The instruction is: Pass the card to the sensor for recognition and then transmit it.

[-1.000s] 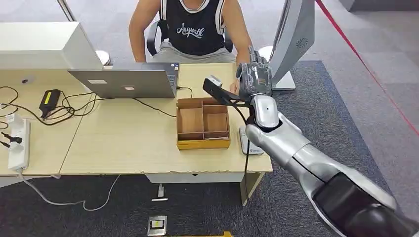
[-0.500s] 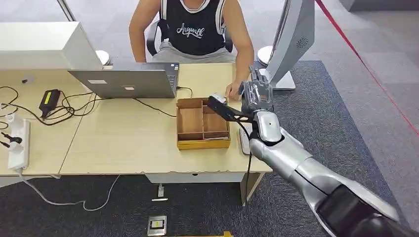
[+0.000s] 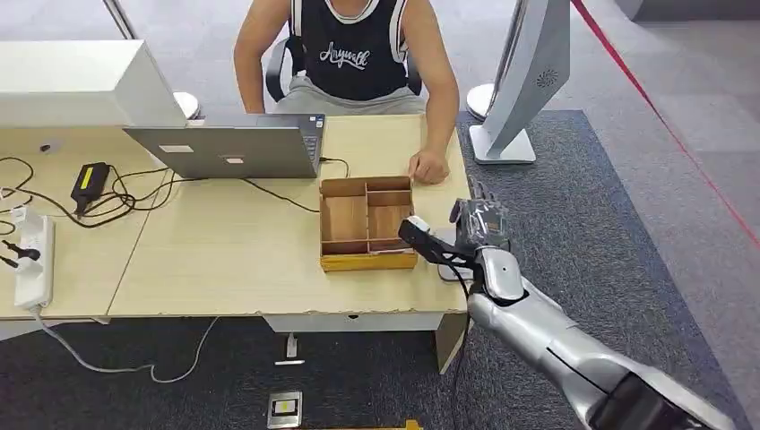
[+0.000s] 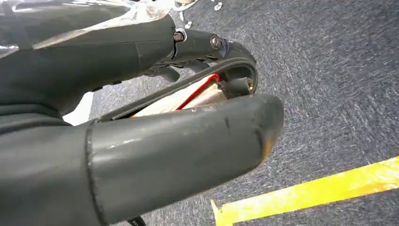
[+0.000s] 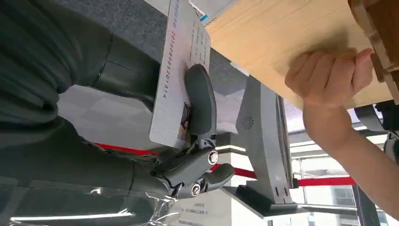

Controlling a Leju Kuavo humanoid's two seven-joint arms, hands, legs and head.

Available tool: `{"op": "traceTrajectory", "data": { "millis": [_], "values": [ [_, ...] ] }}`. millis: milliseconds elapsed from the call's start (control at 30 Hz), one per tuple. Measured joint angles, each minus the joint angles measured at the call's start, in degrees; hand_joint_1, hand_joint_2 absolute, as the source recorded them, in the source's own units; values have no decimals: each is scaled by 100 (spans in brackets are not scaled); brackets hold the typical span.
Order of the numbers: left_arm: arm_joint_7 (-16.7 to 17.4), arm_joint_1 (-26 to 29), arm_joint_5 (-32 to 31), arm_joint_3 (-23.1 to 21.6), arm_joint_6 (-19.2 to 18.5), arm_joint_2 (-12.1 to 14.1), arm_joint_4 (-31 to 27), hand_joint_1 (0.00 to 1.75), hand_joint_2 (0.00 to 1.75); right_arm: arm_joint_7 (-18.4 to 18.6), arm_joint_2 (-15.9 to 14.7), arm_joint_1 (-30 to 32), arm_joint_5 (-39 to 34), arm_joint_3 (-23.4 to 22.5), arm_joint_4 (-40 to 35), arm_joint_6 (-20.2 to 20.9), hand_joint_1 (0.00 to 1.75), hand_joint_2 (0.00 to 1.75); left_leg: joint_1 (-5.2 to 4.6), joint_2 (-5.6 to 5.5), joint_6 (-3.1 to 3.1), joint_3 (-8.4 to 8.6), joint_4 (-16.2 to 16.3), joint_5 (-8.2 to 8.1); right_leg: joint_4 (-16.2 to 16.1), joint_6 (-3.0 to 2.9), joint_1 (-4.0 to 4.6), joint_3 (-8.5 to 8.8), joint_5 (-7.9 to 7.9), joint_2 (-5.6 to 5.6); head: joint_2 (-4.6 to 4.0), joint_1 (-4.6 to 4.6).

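Right hand (image 3: pixel 478 224): over the table's right edge, near the front right corner; card (image 5: pixel 181 70) pinched flat between thumb and fingers (image 5: pixel 200 101), printed face and number strip legible in the right wrist view.

Left hand (image 4: pixel 141 117): hanging over grey carpet with a yellow floor stripe; fingers curled in, whether anything sits inside them impossible to tell.

Table (image 3: pixel 233 269): light wood.

Wooden tray (image 3: pixel 367 224): compartmented, on the right half of the table, just beside the right hand.

Flat white device (image 3: pixel 445 260): at the table's right edge, mostly hidden under the right forearm; probably the sensor, not certain.

Person's hand (image 3: pixel 428 167): resting on the table near the back right corner, beyond the tray; in the right wrist view, fist against the tray wall.

Laptop (image 3: pixel 228 148): back centre of the table. Power strip (image 3: pixel 31 255) and cables: left end.

Step in hand, judged: presenting the card to the sensor, handover not yet done.

Next move, judged: card face held flat and close over the reader, grip kept firm, then a reach toward the person's hand without clipping the tray.
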Motion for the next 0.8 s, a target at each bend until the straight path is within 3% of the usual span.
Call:
{"op": "traceTrajectory", "data": {
  "millis": [800],
  "values": [
    [37, 11, 15, 0, 2, 0, -2, 0, 0, -160, 17, 101, -81, -35, 57, 155, 175, 175, 0, 1, 0, -1, 0, 0, 0, 0, 0, 1, 0, 0, 2, 0]
  ]
}}
